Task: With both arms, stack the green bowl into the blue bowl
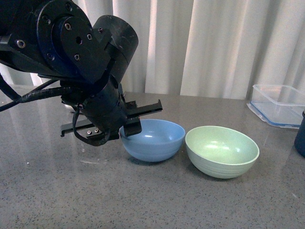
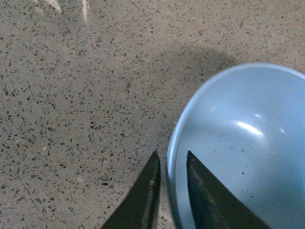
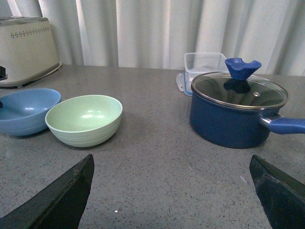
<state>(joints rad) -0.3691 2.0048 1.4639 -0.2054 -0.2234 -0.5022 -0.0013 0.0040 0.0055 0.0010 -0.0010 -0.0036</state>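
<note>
Left end effector (image 2: 172, 155): fingers narrowly parted, astride the near-left rim of the blue bowl (image 1: 155, 140), one outside and one inside. A sliver shows on either side, so it is judged not yet clamped.
Blue bowl: upright on the table (image 1: 143, 200), empty.
Green bowl (image 1: 221, 150): upright and empty, just right of the blue one. Whether the rims touch cannot be told.
Clear box (image 1: 279, 105): rear right, appears empty.
Pot (image 3: 238, 112): dark blue, glass lid on, contents not discernible.
Right end effector (image 3: 171, 160): fingers spread wide, holding nothing, well short of the green bowl.
Risk, grip: a pinch on the thin rim may tilt the blue bowl or drag it into its neighbour.
Risk, fit: the green bowl looks wider, so it may perch on the blue rim and rock.
Risk, reach: the right arm could clip the pot.
</note>
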